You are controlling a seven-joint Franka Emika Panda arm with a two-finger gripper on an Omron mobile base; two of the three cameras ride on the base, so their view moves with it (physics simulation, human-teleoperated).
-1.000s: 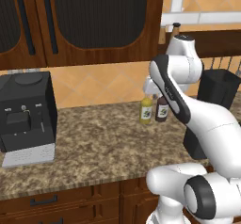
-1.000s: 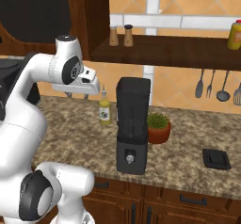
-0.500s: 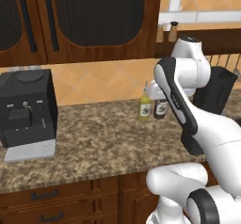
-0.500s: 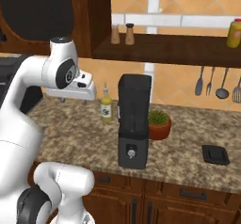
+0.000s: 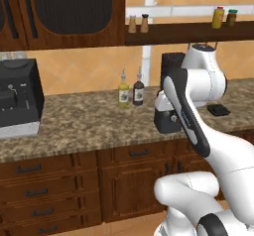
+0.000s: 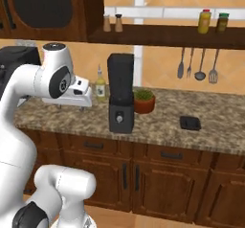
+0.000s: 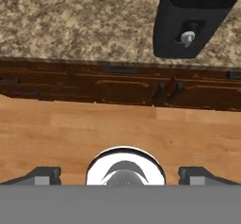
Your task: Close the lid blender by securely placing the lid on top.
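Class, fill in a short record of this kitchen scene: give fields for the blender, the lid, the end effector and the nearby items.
blender: upright near the counter's front edge, jar top uncovered
lid: flat on the counter, apart from the blender on the utensil side
end effector: open, holding nothing, fingertips spread wide
potted plant: beside the blender, behind it
bottles: two, standing together near the wall
coffee machine: at the counter's far end

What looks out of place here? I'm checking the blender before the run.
The lid lies flat on the counter, well apart from the blender, whose jar top is bare. Nothing spilled or tipped.
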